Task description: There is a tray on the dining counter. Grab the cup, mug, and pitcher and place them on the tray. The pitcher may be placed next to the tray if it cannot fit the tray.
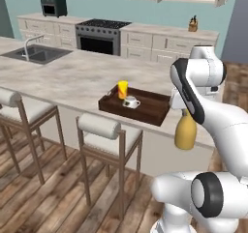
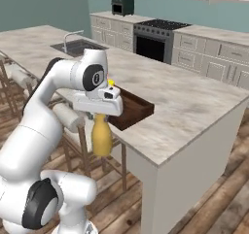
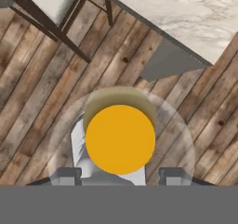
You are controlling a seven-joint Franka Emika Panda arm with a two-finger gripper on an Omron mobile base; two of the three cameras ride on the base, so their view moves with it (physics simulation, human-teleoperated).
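Hanging from the gripper (image 1: 184, 112), one mustard-yellow pitcher (image 1: 185, 133) is held by its narrow neck off the near edge of the dining counter (image 1: 72, 77), over the plank floor. In the right base view the jaws sit closed on that neck, with the round body (image 2: 102, 138) dangling below the hand; the hand view looks straight down on the pitcher's orange top (image 3: 120, 139), framed by the two finger tips (image 3: 66, 175) at about 7 and 5 o'clock.

One dark brown tray (image 1: 150, 112) lies on the counter, at roughly 10 o'clock from the pitcher in the left base view. On it stand one yellow cup (image 1: 123, 89) and one white mug (image 1: 130, 102), the mug just beside the cup at its 5 o'clock.

Two stools (image 1: 101, 126) with pale cushions stand along the counter's near side. One sink (image 1: 34, 53) is set into the counter's far left.
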